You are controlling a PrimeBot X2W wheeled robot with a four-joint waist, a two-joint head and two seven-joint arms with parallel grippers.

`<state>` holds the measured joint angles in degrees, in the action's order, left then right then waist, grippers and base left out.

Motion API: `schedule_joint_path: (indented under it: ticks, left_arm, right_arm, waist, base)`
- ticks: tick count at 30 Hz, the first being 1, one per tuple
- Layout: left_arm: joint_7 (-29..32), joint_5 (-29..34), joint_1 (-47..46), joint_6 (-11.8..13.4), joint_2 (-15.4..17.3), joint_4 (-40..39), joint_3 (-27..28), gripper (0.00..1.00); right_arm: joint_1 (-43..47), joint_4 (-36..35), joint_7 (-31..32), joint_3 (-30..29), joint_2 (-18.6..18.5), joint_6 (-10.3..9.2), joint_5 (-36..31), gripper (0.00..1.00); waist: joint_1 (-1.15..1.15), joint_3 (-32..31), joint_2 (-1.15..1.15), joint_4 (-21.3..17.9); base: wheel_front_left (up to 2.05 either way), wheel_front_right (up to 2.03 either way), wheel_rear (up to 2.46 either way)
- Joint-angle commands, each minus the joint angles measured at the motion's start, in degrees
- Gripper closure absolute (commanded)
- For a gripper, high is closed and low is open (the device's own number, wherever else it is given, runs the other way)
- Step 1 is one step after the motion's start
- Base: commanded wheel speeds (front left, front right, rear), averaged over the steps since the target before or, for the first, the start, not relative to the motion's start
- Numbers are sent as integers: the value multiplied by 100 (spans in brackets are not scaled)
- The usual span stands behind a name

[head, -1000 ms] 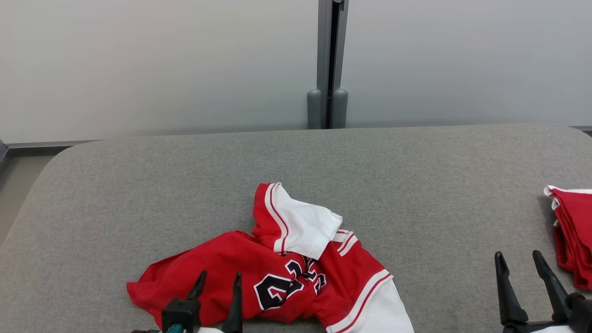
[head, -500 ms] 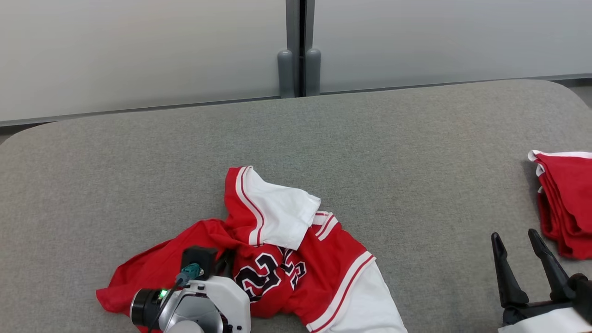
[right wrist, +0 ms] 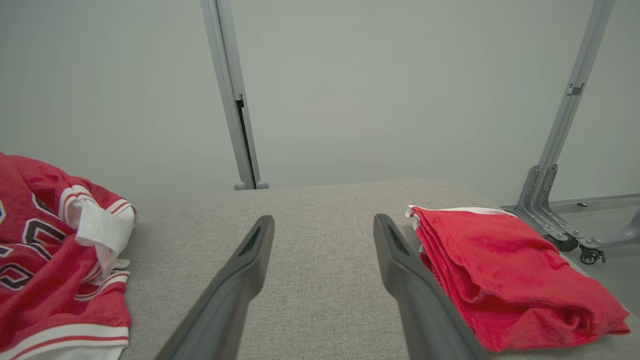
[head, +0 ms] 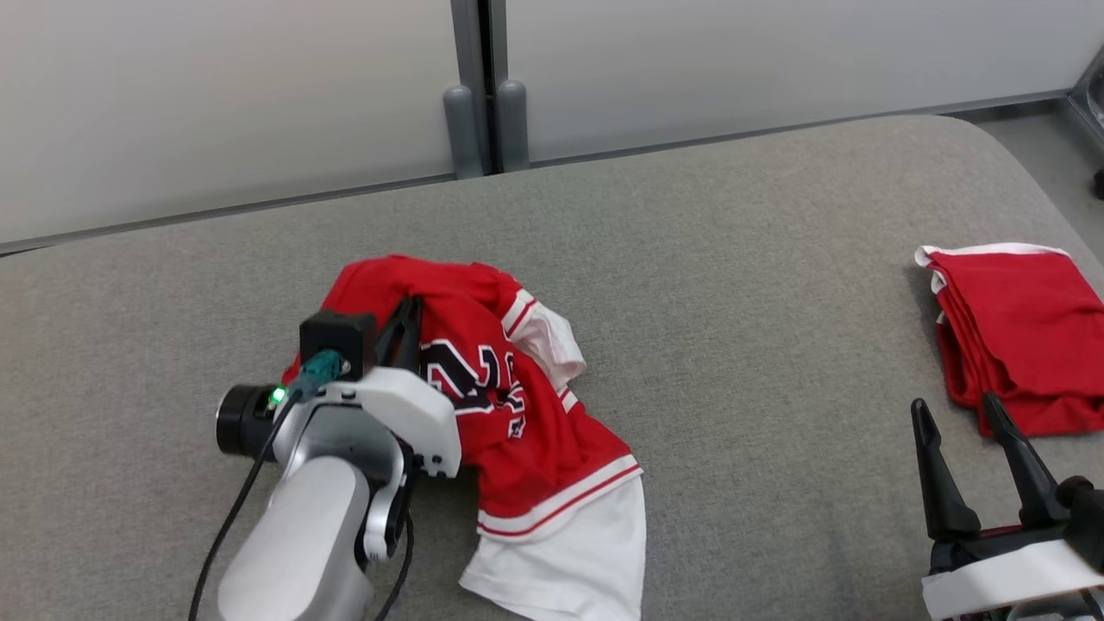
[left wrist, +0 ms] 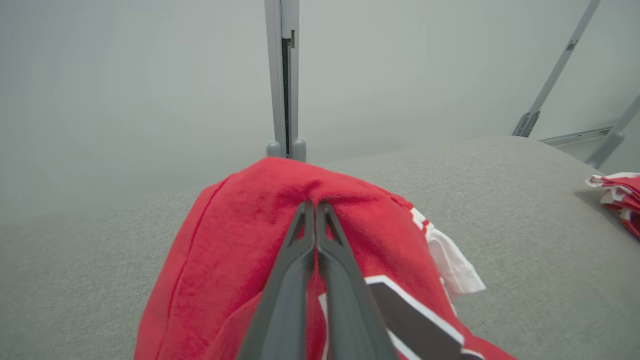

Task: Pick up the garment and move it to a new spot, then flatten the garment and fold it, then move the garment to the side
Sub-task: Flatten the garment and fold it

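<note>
Left gripper [left wrist: 315,204]: the two long dark fingers are pressed together, pinching a fold of the red-and-white cloth jersey with black numerals [head: 517,414]. The grip sits on plain red fabric at the jersey's far-left part, and the cloth puckers at the fingertips and tents up around them. The pale left forearm comes in from the near-left edge of the head view.

The jersey lies bunched left of centre on the grey fabric-covered table [head: 776,259]. Its red body is heaped toward the gripper, numerals face up, and a white sleeve [head: 552,341] is crumpled on its right side. The white hem panel [head: 569,561] trails toward the near edge, flat on the table.

Right gripper [head: 955,404]: fingers spread wide, holding nothing, near-right over bare table, well apart from the jersey.

A folded stack of red cloth with white trim [head: 1018,336] sits at the table's right edge, just beyond the right gripper and not touching it. A grey upright post [head: 479,86] stands against the pale wall panels behind the far edge.
</note>
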<state>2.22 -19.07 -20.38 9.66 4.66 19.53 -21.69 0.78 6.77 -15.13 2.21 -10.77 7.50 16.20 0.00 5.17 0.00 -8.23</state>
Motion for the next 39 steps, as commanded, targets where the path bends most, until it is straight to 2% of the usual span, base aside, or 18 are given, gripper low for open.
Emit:
schedule_joint_path:
  ticks: [1, 4, 7, 8, 9, 10, 11, 15, 18, 20, 25, 26, 27, 29, 34, 37, 38, 39]
  left_arm:
    - [118, 79, -340, 42, 34, 79, 13, 100]
    - [357, 69, -864, 70, 29, 542, 45, 100]
    - [114, 93, -1314, 120, 4, 1134, 124, 100]
    - [-19, 75, -1386, 119, -16, 1351, 135, 91]
    - [-119, 38, -1416, 103, -40, 1598, 136, 63]
    - [-231, 1, -1444, 72, -61, 1798, 130, 25]
    - [-348, -47, -1458, 59, -76, 1936, 144, 0]
    - [-873, -259, -1214, 83, -91, 2235, 234, 0]
    - [-1190, -495, -829, 151, -127, 1985, 379, 0]
    - [-1182, -631, -423, 118, -143, 1642, 377, 0]
    - [-598, -806, 773, 161, -68, 478, 145, 0]
    - [-598, -806, 773, 161, -68, 478, 145, 0]
    - [-278, -875, 1177, 209, -18, 65, 68, 0]
    - [-42, -885, 1465, 284, 58, -218, 8, 0]
    - [418, -924, 1777, 339, 196, -407, -111, 0]
    - [623, -990, 1681, 203, 190, -163, -231, 0]
    - [693, -1029, 1619, 116, 170, -68, -280, 33]
    - [735, -1071, 1584, 14, 128, -2, -347, 92]
  right_arm:
    - [-113, 1, -3, 16, -47, -1, 58, 0]
    - [-232, 33, -3, 59, -50, -1, 119, 0]
    - [-319, 91, -3, 112, -23, -1, 191, 0]
    - [-332, 105, -3, 115, -8, -1, 208, 0]
    - [-342, 128, -3, 123, 10, -1, 219, 0]
    - [-335, 153, -3, 117, 22, -1, 227, 0]
    - [-311, 169, -3, 99, 28, -1, 233, 0]
    - [-181, 208, -3, 21, 43, -1, 199, 0]
    - [-103, 203, -3, -79, 37, -1, 149, 0]
    - [-32, 183, -3, -132, 36, -1, 99, 0]
    - [69, 116, -3, -154, 49, -1, 26, 0]
    - [69, 116, -3, -154, 49, -1, 26, 0]
    - [69, 98, -3, -123, 41, -1, 10, 0]
    - [40, 96, -3, -96, 41, -1, 6, 0]
    - [33, 89, -3, -75, 40, -1, 24, 0]
    - [92, 108, -3, -90, 34, -1, 46, 0]
    - [104, 115, -3, -92, 37, -1, 47, 0]
    - [108, 119, -3, -94, 44, -1, 44, 0]
  waist:
    - [0, 217, 0, -225]
    - [0, 410, 0, -449]
    - [0, 537, 0, -695]
    - [0, 556, 0, -759]
    - [0, 563, 0, -826]
    - [0, 555, 0, -883]
    - [0, 544, 0, -918]
    - [0, 417, 0, -951]
    - [0, 244, 0, -900]
    - [0, 129, 0, -837]
    - [0, -17, 0, -674]
    - [0, -17, 0, -674]
    - [0, -16, 0, -636]
    - [0, -3, 0, -624]
    - [0, 15, 0, -611]
    - [0, 10, 0, -591]
    - [0, 3, 0, -585]
    - [0, 0, 0, -579]
  base:
    - [0, 0, 0]
    - [0, 0, 0]
    - [0, 0, 0]
    - [0, 0, 0]
    - [0, 0, 0]
    - [0, 0, 0]
    - [0, 0, 0]
    - [0, 0, 0]
    - [0, 0, 0]
    - [0, 0, 0]
    - [0, 0, 0]
    - [0, 0, 0]
    - [0, 0, 0]
    - [0, 0, 0]
    - [0, 0, 0]
    - [0, 0, 0]
    - [0, 0, 0]
    - [0, 0, 0]
